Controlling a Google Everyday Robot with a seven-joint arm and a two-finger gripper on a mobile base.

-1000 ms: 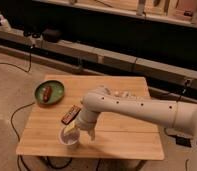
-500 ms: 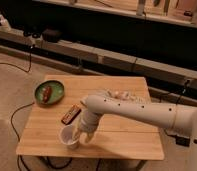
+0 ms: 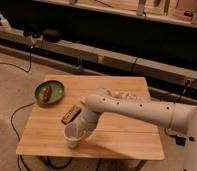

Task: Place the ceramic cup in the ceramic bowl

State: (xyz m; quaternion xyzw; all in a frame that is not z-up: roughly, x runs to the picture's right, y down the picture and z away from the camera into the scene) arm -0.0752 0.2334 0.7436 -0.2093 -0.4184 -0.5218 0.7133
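The ceramic cup [image 3: 73,136] stands upright near the front edge of the wooden counter [image 3: 123,136], left of centre. It is well apart from the ceramic bowl [image 3: 48,93], which sits at the far left corner with a brown item [image 3: 47,92] lying in it. A dark bar [image 3: 71,114] lies flat between cup and bowl, nearer the cup.

The end effector [image 3: 81,131] is down at the cup's rim on its right side, reached in by the white arm [image 3: 134,107]. Its jaws are closed, seemingly pinching the cup's wall (the exact contact is hidden behind the wrist).

The cup looks stiff, smooth and breakable, and probably a little heavy for its size. With no handle showing, the rim wall is the sensible place to take hold, one finger inside and one outside. Glazed ceramic may slip in a thin pinch, so the lift calls for a firm grip and a gentle set-down, since ceramic on ceramic can chip.

Compared with a second ago, the jaws have gone from wide to closed and the wrist has settled slightly lower onto the cup. The cup has shifted slightly to the right, while the bar and the bowl have not shifted, and the cup has not yet left the counter.
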